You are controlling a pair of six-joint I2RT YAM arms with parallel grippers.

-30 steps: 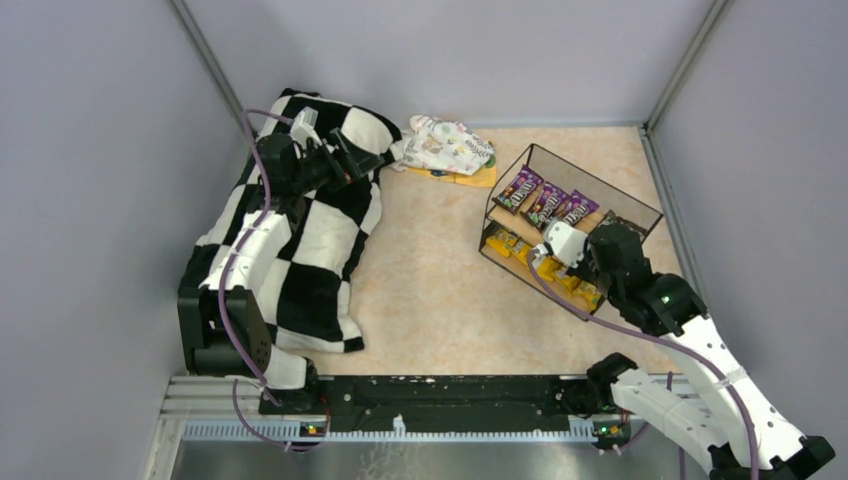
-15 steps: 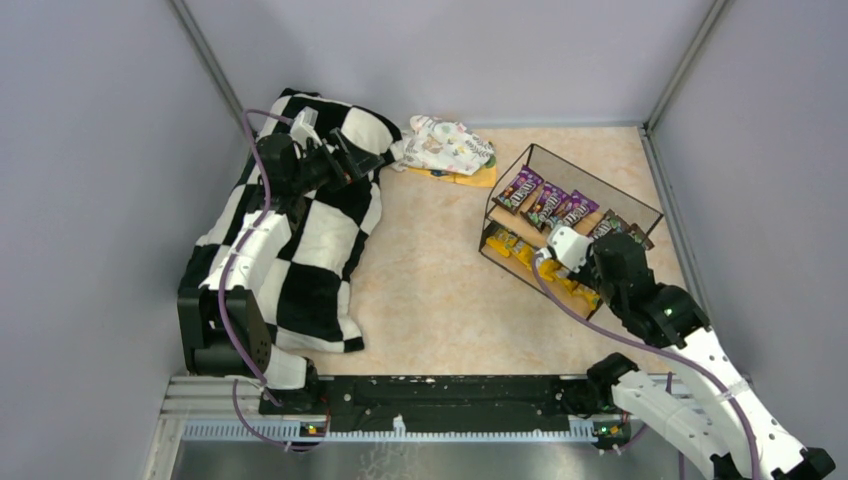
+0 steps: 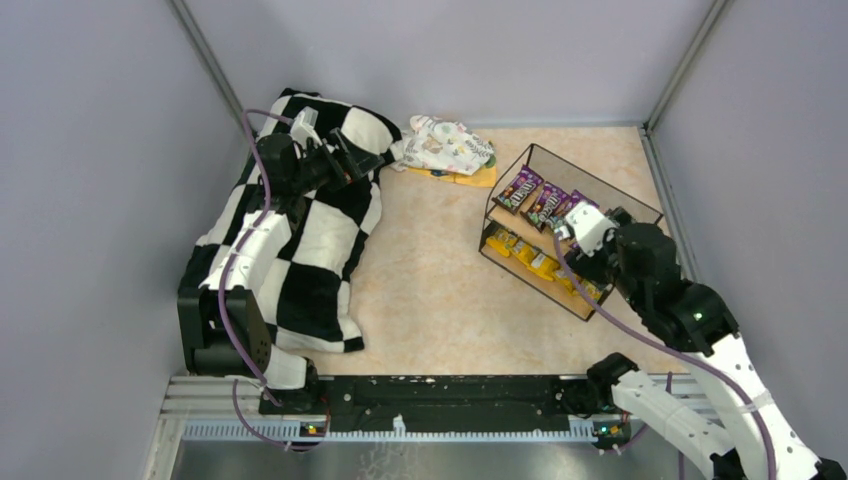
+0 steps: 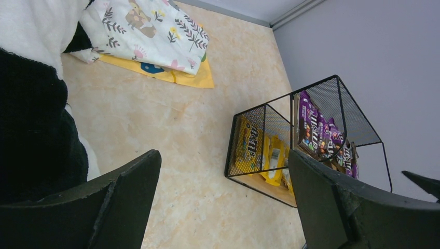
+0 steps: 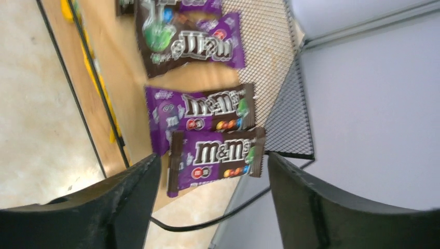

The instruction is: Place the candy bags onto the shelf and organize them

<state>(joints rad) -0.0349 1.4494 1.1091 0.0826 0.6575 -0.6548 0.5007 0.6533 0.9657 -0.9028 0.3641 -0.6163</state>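
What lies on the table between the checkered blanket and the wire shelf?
A floral cloth on a yellow one, near the back wall: the top view shows otherwise only bare beige table between the blanket and the shelf.

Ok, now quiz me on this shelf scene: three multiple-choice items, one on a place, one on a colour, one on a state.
1. Where on the shelf do the yellow candy bags lie?
A. On the upper tier
B. On the lower tier
C. Draped over the top of the wire frame

2. What colour are the bags on the upper tier?
A. Red
B. Green
C. Purple

3. How does the right gripper stand?
A. Open, holding nothing, above the upper tier
B. Shut on a yellow bag
C. Shut on the wire frame

Answers:
1 B: the left wrist view shows the yellow packets on the lower board, under the upper one.
2 C: the purple candy bags fill the right wrist view, lying on the upper board.
3 A: its fingers are spread wide, with only flat-lying packets seen between them.
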